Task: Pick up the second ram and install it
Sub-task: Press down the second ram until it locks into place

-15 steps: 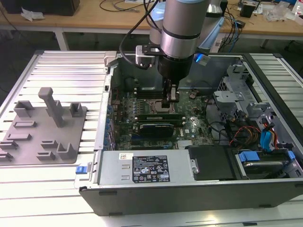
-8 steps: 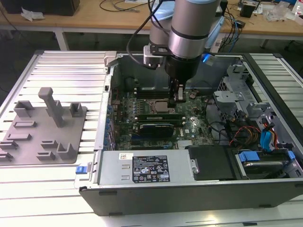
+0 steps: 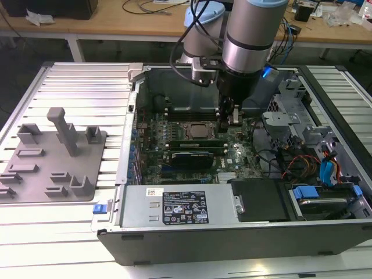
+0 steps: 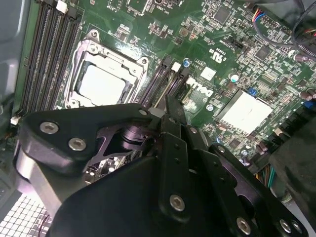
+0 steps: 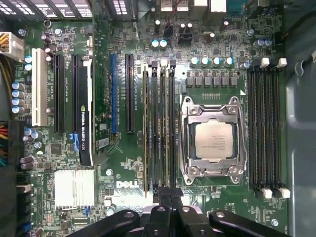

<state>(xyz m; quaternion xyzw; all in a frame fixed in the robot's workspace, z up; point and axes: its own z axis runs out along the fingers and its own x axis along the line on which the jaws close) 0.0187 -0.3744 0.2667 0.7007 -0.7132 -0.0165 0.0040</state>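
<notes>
Exterior view: high, angled down at open computer case point(image 3: 244, 232). Both wrist views: close above motherboard point(image 5: 123, 168), sharing processor socket point(image 5: 213, 140).

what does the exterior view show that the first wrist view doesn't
Exterior view alone: the grey holder tray beside the open computer case, the robot arm reaching down into it, and the labelled power supply.

First wrist view alone: the readable name on the graphics card.

Both: the green motherboard, the silver processor in its socket, and memory slots beside it.
</notes>
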